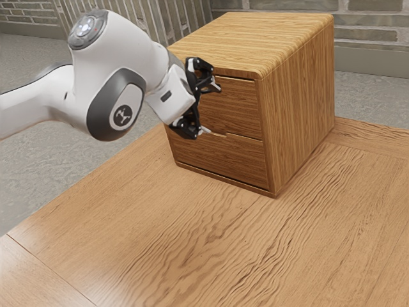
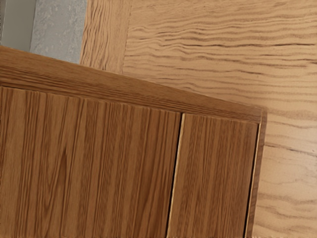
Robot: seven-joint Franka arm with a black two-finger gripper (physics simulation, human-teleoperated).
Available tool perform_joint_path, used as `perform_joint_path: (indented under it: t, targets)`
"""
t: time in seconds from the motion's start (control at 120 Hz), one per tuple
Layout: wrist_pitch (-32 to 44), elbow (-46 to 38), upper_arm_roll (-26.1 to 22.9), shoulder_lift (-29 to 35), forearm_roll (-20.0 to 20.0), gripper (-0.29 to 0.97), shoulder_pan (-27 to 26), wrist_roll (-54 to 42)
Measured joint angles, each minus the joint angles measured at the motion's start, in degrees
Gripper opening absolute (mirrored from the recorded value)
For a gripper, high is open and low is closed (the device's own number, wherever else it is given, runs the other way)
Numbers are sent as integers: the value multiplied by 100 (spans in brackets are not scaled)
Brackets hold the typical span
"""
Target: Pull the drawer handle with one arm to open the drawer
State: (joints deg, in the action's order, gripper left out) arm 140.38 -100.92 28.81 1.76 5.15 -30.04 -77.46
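Brick wall and grey floor sit behind a broad wooden worktop (image 1: 192, 256). On it, at about 1 o'clock from its middle, stands a wooden cabinet (image 1: 300, 109) with two drawers stacked in its front. The white arm (image 1: 96, 96) comes in from 9 o'clock and reaches that front.

The upper drawer (image 1: 239, 105) is the one being worked on. It looks flush with the cabinet, not yet drawn out, and the lower drawer (image 1: 230, 157) below it looks the same. The wrist view looks square onto the cabinet front, with the seam between the drawers in sight.

The claw (image 1: 213, 107) is released. Its black fingers are spread wide, one at 12 o'clock and one at 6, with the tips right at the upper drawer's face. They clasp nothing that I can see. I can't make out a handle from where I stand.

To my eye the step in hand is taking hold. It would go best with the fingers centred about the handle and clenched firmly before any pull. The pull should then run straight out along the drawer's travel, toward 8 o'clock. I'd avoid any lift or twist, which could jam the drawer or drag the cabinet across the worktop.
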Motion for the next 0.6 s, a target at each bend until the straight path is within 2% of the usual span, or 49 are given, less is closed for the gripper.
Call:
perform_joint_path:
  t: [0.6]
  targets:
    - [135,36,6,-242,-78,68,941,-49]
